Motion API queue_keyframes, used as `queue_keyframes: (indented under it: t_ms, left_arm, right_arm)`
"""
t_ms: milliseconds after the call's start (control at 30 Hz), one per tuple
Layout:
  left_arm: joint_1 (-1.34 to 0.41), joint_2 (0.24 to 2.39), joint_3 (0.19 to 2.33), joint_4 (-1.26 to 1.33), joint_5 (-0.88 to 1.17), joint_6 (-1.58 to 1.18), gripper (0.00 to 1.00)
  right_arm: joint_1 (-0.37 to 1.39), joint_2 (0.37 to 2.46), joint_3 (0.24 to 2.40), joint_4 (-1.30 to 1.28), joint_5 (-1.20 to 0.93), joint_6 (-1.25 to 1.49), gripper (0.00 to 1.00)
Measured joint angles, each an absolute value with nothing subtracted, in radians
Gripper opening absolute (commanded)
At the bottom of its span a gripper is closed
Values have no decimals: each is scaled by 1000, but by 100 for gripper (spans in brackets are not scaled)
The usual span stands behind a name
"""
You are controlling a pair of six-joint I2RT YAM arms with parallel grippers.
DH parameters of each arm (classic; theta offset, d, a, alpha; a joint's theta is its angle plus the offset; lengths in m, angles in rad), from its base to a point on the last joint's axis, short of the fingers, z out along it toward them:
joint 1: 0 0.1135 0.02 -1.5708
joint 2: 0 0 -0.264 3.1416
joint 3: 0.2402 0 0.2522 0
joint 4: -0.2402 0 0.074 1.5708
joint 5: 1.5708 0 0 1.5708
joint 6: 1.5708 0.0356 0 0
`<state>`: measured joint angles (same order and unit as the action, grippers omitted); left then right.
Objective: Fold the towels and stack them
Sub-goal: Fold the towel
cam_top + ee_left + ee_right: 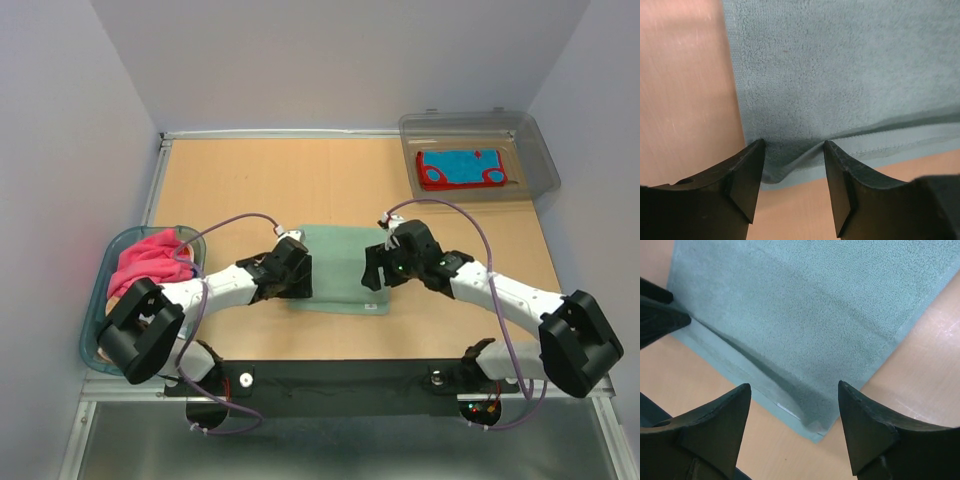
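Towel [340, 265] lies on table [300, 180], spread left hand [794, 146] and spread right hand [795, 387] over its near corners.

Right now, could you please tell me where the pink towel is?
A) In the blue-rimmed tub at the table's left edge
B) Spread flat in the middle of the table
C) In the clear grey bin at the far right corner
A: the pink towel lies bunched in the blue-rimmed tub at the left edge; the towel spread flat is the teal towel.
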<state>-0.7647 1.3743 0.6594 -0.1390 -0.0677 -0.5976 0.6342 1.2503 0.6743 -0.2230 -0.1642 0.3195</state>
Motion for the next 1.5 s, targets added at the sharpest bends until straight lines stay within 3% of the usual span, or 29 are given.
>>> queue_keyframes:
  t_ms: [100,233,633,833,1500]
  left_arm:
    - [-765,1347,619,-109,-51,-612,61]
    - [-765,1318,583,-80,-33,-630,61]
    - [-780,1161,516,-80,1,-682,62]
    - [-781,1095,489,-80,24,-713,62]
    - [-791,1143,381,63,57,-860,52]
  right_arm:
    - [634,1291,698,-220,-179,332,51]
    - [634,1343,704,-216,-203,349,38]
    - [634,1353,575,-184,-314,397,28]
    - [634,1263,495,-172,-324,439,28]
    - [625,1204,443,-145,-123,611,21]
